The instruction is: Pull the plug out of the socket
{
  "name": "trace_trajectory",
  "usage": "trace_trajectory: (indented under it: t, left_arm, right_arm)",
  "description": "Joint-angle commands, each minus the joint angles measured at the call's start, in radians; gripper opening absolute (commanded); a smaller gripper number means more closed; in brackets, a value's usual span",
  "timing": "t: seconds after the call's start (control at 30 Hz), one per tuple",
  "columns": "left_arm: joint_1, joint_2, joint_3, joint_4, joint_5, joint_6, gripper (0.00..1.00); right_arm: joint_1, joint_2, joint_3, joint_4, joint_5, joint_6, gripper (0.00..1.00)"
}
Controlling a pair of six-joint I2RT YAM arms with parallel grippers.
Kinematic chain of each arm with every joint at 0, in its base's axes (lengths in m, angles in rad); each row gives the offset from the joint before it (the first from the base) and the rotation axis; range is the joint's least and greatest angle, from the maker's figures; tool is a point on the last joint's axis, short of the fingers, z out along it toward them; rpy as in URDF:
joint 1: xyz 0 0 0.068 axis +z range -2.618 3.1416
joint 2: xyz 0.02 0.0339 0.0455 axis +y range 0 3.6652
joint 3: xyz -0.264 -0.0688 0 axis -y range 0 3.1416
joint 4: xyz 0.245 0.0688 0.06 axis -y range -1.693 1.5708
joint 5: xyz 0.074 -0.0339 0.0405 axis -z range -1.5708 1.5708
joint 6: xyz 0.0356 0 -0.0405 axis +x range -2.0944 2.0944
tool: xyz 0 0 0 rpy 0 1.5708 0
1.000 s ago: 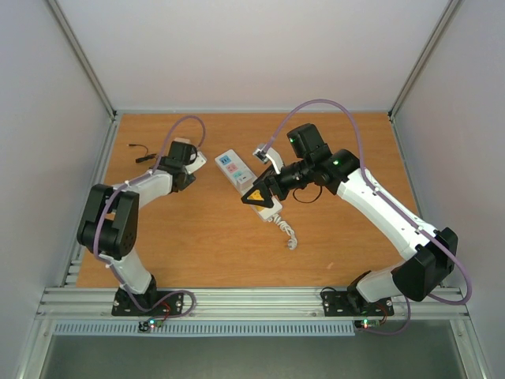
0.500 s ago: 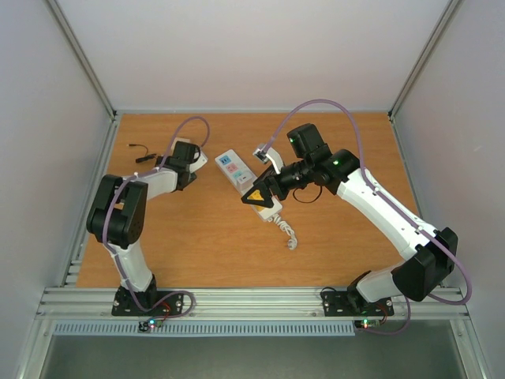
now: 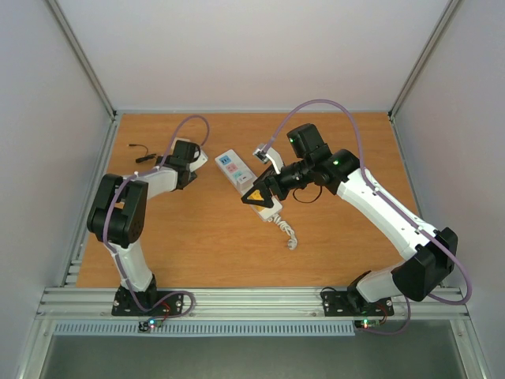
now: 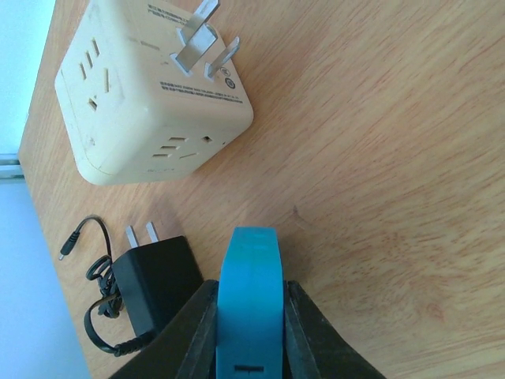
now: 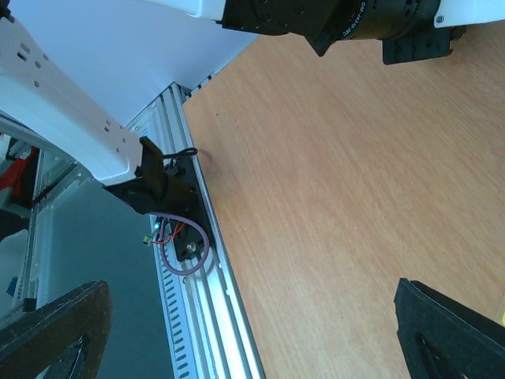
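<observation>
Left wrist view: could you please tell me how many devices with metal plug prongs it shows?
2. A cream cube adapter lies at the upper left; a black charger with a coiled cord lies below it, at the lower left. Others may sit outside the frame.

— What's the surface (image 4: 379,158) made of?
— Wood by the look of it: orange-brown, fine straight grain, smooth, matt with a faint sheen.
— And the plug (image 4: 134,103)?
— Cream plastic, smooth and slightly glossy, with rounded edges. Its prongs (image 4: 197,39) are bare, bright metal.
— The charger (image 4: 154,276) next to it?
— Black plastic, matt.
— The socket (image 3: 235,170)?
— White plastic, smooth. The overhead view doesn't show how glossy it is.
— The left pincer (image 4: 247,316)?
— Black plastic fingers, with a smooth, satin blue object between them.
— And the rail (image 5: 225,316)?
— Bare metal, dull silver, grooved lengthwise.
</observation>
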Motion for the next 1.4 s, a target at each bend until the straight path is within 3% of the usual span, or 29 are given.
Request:
trace_trajectory:
  t: [0.0, 0.33, 0.73, 0.93, 1.13, 1.37]
  left_arm:
    - [0.005, 0.02, 0.028, 0.019, 0.017, -0.018, 0.22]
    - [0.004, 0.028, 0.035, -0.005, 0.035, -0.027, 0.38]
    - [0.004, -0.058, 0.107, -0.21, 0.261, -0.111, 0.8]
    - [0.004, -0.137, 0.141, -0.31, 0.397, -0.166, 0.86]
    - [0.004, -0.244, 0.171, -0.403, 0.64, -0.217, 0.87]
    - [-0.069, -0.307, 0.209, -0.48, 0.827, -0.295, 0.88]
  right_arm:
    - [-0.006, 0.004, 0.005, 0.004, -0.003, 0.006, 0.98]
    - [-0.005, 0.004, 0.0, 0.006, -0.002, 0.003, 0.99]
    - [-0.007, -0.005, -0.072, 0.08, 0.109, 0.022, 0.98]
    - [-0.041, -0.044, -0.195, 0.205, 0.242, 0.051, 0.98]
    - [-0.119, -0.093, -0.36, 0.355, 0.328, 0.076, 0.98]
    - [-0.133, -0.111, -0.538, 0.58, 0.405, 0.155, 0.99]
